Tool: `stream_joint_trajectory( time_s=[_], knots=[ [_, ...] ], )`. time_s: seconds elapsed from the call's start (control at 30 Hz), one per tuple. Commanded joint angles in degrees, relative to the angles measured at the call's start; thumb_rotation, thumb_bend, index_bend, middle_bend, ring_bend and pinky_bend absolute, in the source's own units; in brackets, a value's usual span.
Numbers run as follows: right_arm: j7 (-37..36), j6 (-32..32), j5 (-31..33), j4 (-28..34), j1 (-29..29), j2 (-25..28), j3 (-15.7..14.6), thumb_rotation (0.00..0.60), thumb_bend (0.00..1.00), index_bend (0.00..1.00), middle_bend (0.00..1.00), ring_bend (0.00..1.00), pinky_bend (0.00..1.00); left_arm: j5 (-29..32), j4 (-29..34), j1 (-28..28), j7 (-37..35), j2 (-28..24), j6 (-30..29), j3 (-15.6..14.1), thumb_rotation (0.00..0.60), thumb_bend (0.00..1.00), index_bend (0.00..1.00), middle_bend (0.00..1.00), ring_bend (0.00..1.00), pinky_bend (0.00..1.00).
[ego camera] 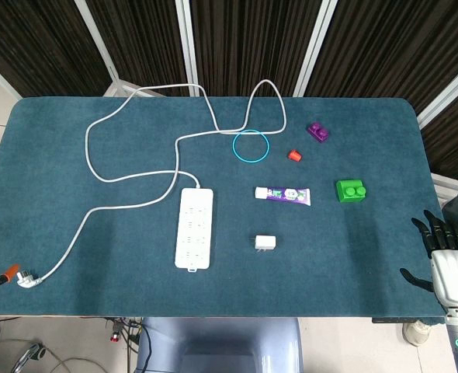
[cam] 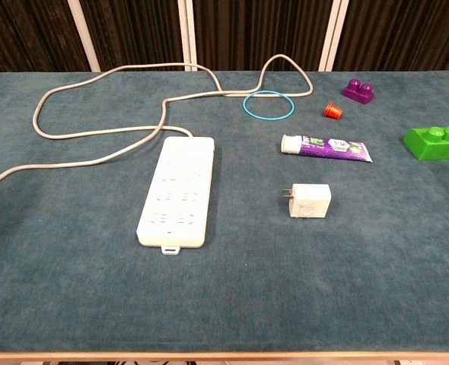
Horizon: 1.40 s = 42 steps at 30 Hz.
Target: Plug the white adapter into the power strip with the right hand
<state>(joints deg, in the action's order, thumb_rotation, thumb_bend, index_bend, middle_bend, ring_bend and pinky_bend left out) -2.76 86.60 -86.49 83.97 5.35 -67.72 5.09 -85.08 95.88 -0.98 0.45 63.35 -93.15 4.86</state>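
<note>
The white adapter (ego camera: 265, 243) (cam: 309, 201) lies flat on the teal table, prongs pointing left, a short way right of the white power strip (ego camera: 195, 228) (cam: 177, 190). The strip lies lengthwise with its cord (ego camera: 136, 148) looping across the back left of the table. My right hand (ego camera: 449, 264) hovers at the table's right front corner, fingers spread and empty, far right of the adapter. It does not show in the chest view. The left hand shows only at the left edge of the head view.
A toothpaste tube (ego camera: 283, 195) (cam: 328, 147) lies just behind the adapter. Further back are a blue ring (ego camera: 251, 146), a small orange cap (ego camera: 294, 155), a purple block (ego camera: 317, 132) and a green block (ego camera: 352, 190). The cord's plug (ego camera: 26, 277) rests at the front left edge.
</note>
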Motion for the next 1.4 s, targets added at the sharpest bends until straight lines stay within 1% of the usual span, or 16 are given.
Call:
stream_joint_trajectory(
  time_s=[0.03, 0.2, 0.33, 0.47, 0.6, 0.73, 0.87, 1.03, 1.1, 1.2, 1.4],
  knots=[
    [-0.1, 0.0, 0.1, 0.0, 0.0, 0.1, 0.0, 0.600, 0.19, 0.14, 0.05, 0.11, 0.09, 0.0, 0.0, -0.1, 0.4, 0.2, 0.3, 0.0, 0.600, 0.06, 0.15, 0.10, 0.00, 0.10],
    [0.1, -0.7, 0.6, 0.4, 0.0, 0.4, -0.1, 0.600, 0.19, 0.14, 0.06, 0.11, 0.09, 0.0, 0.1, -0.4, 1.5, 0.5, 1.0, -0.2, 0.600, 0.06, 0.15, 0.10, 0.00, 0.10],
    [0.0, -2.1, 1.4, 1.8, 0.0, 1.0, -0.4, 0.600, 0.19, 0.14, 0.06, 0.11, 0.09, -0.7, 0.0, -0.3, 1.7, 0.6, 0.5, -0.3, 0.600, 0.06, 0.15, 0.10, 0.00, 0.10],
    [-3.4, -3.6, 1.9, 3.5, 0.2, 1.5, -0.6, 0.600, 0.19, 0.14, 0.06, 0.11, 0.09, -1.0, -0.1, -0.1, 1.2, 0.8, -0.2, -0.2, 0.600, 0.06, 0.15, 0.10, 0.00, 0.10],
    [-6.0, -5.3, 2.7, 4.0, 0.6, 1.6, -0.7, 0.600, 0.19, 0.14, 0.06, 0.11, 0.09, -0.7, -0.3, -0.1, 1.1, 1.1, -0.3, 0.1, 0.600, 0.06, 0.15, 0.10, 0.00, 0.10],
    [-9.5, -6.9, 4.3, 4.6, 0.8, 0.8, -0.4, 0.600, 0.19, 0.14, 0.06, 0.13, 0.09, -0.7, -0.3, -0.1, 1.1, 1.3, -0.4, 0.2, 0.600, 0.10, 0.15, 0.10, 0.00, 0.10],
    [-12.8, -9.2, 5.5, 5.4, 1.3, 0.4, -0.3, 0.600, 0.19, 0.14, 0.06, 0.13, 0.09, -0.7, -0.1, 0.0, 1.3, 1.5, -0.7, 0.2, 0.600, 0.10, 0.15, 0.10, 0.00, 0.10],
    [-15.6, -11.8, 4.7, 6.3, 2.7, 0.6, -0.6, 0.600, 0.19, 0.14, 0.08, 0.13, 0.09, -1.4, 0.1, 0.0, 2.0, 1.7, -0.6, -0.1, 0.600, 0.10, 0.15, 0.10, 0.00, 0.10],
    [-15.3, -13.1, 4.6, 6.2, 3.6, 0.5, -0.5, 0.600, 0.19, 0.14, 0.08, 0.13, 0.09, -1.6, 0.2, -0.1, 2.4, 1.8, -0.3, -0.3, 0.600, 0.10, 0.15, 0.10, 0.00, 0.10],
    [-12.6, -16.4, 4.1, 6.4, 6.3, 0.7, -0.1, 0.600, 0.19, 0.14, 0.09, 0.13, 0.09, -1.7, 0.4, -0.2, 2.6, 2.0, 0.0, -0.4, 0.600, 0.10, 0.15, 0.10, 0.00, 0.10],
    [-5.1, -27.1, 7.4, 7.5, 13.6, 0.6, 1.7, 0.600, 0.19, 0.14, 0.09, 0.13, 0.09, -0.7, 0.4, -0.4, 3.6, 2.3, 0.5, -0.1, 0.600, 0.12, 0.16, 0.10, 0.00, 0.10]
  ],
)
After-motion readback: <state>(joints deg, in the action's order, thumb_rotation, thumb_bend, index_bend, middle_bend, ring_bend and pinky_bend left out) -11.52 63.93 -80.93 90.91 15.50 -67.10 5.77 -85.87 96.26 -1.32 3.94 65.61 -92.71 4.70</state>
